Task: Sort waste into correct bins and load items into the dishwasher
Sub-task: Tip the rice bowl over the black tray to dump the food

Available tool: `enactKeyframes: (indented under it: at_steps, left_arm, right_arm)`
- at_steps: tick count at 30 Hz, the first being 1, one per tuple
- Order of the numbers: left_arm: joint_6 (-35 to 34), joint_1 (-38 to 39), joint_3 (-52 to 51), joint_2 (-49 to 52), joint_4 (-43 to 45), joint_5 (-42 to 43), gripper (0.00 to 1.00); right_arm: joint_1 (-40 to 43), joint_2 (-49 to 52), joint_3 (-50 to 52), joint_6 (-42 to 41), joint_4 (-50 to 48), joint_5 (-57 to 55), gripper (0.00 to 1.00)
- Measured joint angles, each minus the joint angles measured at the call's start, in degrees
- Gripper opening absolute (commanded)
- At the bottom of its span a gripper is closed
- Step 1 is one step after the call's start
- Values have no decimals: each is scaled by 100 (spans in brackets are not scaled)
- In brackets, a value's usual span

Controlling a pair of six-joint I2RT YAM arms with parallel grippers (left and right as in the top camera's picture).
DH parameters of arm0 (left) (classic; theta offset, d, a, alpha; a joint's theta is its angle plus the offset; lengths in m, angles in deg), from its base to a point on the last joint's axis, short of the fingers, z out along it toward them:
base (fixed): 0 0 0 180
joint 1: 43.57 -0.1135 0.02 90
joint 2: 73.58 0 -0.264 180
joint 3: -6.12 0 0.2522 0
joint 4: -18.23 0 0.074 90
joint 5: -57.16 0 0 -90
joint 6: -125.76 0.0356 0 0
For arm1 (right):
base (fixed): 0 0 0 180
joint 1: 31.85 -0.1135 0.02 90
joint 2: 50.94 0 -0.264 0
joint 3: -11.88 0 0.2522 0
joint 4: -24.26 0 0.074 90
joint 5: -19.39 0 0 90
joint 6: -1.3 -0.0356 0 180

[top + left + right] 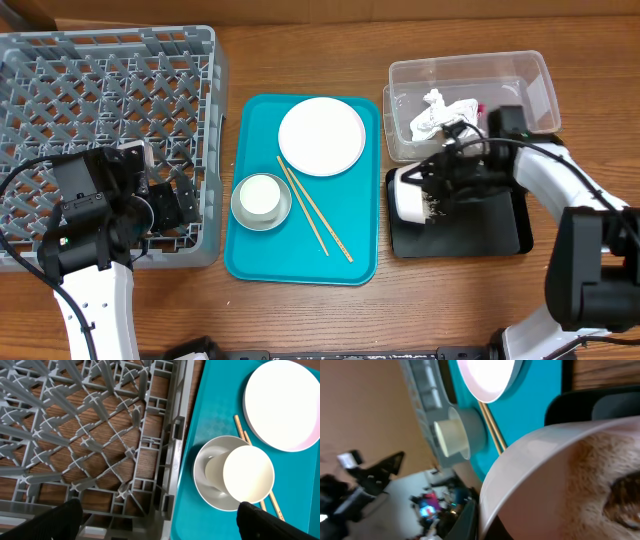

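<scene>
My right gripper (428, 186) is shut on the rim of the small bowl (408, 192), which is tipped on its side over the left end of the black tray (480, 238). In the right wrist view the bowl (555, 470) fills the lower right of the frame, brownish food smeared inside, and my gripper (482, 525) pinches its rim. A crumpled white napkin (440, 112) lies in the clear tub (540, 80). My left gripper (175, 205) (160, 525) hangs open and empty over the right wall of the grey dish rack (110, 60) (75, 435).
The teal tray (300, 265) (200, 520) holds a white plate (321, 136) (282, 405), a grey bowl (240, 212) (210, 497) with a white cup (261, 196) (248, 474) in it, and wooden chopsticks (315, 215) (240, 427).
</scene>
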Motion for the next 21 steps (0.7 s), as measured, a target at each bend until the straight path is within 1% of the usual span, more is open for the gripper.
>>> enactKeyframes:
  at_steps: [5, 13, 21]
  left_arm:
    - [0, 0, 0, 0, 0, -2, 100]
    - [0, 0, 0, 0, 0, -2, 100]
    - [0, 0, 0, 0, 0, -2, 100]
  right_arm:
    - [444, 0, 321, 24, -103, 531, 4]
    - [1040, 0, 551, 15, -164, 1753, 4]
    - [1250, 0, 551, -400, -164, 2173, 4]
